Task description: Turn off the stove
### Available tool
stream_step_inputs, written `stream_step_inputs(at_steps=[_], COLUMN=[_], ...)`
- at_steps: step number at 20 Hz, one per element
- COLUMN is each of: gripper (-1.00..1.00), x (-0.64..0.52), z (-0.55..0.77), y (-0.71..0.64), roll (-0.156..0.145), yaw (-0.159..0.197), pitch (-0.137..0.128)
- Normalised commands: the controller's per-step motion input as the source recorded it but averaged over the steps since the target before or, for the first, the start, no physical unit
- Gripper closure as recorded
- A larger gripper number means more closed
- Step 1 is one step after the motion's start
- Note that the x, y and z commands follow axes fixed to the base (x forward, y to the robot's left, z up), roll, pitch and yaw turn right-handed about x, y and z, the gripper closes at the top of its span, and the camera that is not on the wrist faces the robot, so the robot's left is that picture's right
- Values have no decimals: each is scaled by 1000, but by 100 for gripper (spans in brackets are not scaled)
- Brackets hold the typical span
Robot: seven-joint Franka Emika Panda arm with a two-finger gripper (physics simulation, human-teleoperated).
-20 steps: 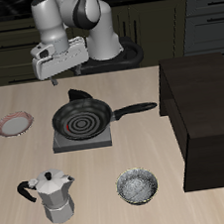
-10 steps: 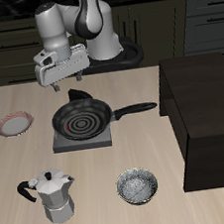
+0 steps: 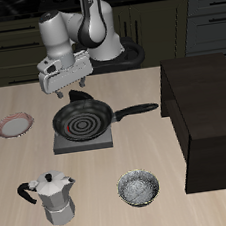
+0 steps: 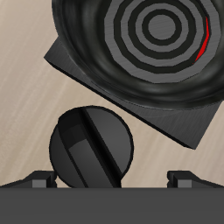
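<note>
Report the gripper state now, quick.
Gripper: open, holding nothing, fingers spread wide above the stove knob.

We see a glossy white arm [image 3: 62, 31] of rounded segments with dark grey joints, ending in a boxy pale-grey hand [image 3: 70, 91] whose two short black fingers [image 4: 186, 177] show as small dark stepped tips.

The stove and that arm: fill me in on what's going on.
The gripper hangs open above the knob at the back edge of the stove, not touching it. A frying pan sits on the burner, and a red sliver shows on its floor. A moka pot, a small bowl and a plate stand elsewhere on the table.
</note>
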Motion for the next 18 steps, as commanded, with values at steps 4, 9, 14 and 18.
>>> stream_step_inputs(at_steps=[4,9,14,18], gripper=[-100,-100,-100,100], x=[-17,-10,15,10], z=[-172,-80,-148,-201], y=[116,79,-45,-70], roll=[19,15,-1,-11], yaw=[3,2,-1,4], pitch=[32,15,45,52])
